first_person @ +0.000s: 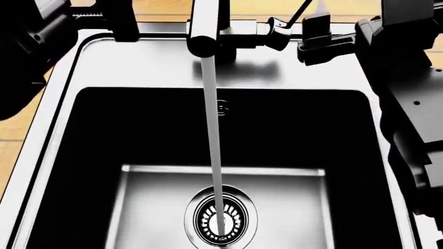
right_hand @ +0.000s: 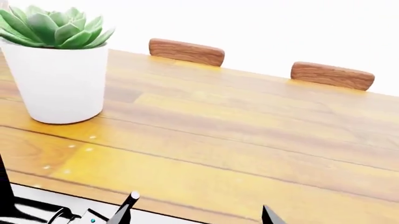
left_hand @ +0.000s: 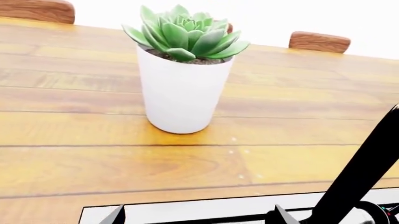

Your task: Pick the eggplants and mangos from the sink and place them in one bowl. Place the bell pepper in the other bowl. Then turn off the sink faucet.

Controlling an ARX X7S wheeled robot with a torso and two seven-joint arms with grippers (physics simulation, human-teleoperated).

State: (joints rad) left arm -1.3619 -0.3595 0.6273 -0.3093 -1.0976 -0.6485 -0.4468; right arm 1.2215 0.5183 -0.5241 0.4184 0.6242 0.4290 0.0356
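The sink (first_person: 62,104) has dark walls, a steel floor and a round drain (first_person: 220,218). Its basin holds no fruit. Water (first_person: 215,129) runs from the black faucet (first_person: 205,28) onto the drain. The faucet's thin side lever (first_person: 296,13) stands at the back right. My right gripper (first_person: 320,36) is open beside it, and the lever's tip (right_hand: 133,196) lies by one fingertip (right_hand: 119,213). My left gripper (first_person: 114,21) is open and empty over the back left rim, with the faucet spout (left_hand: 361,177) beside it. Eggplants, mangos, bell pepper and bowls are out of view.
A white pot with a green succulent (left_hand: 182,88) stands on the wooden counter (left_hand: 74,158) behind the sink; it also shows in the right wrist view (right_hand: 59,79). Wooden chair backs (right_hand: 186,51) line the counter's far edge. My right arm (first_person: 408,104) hangs over the sink's right rim.
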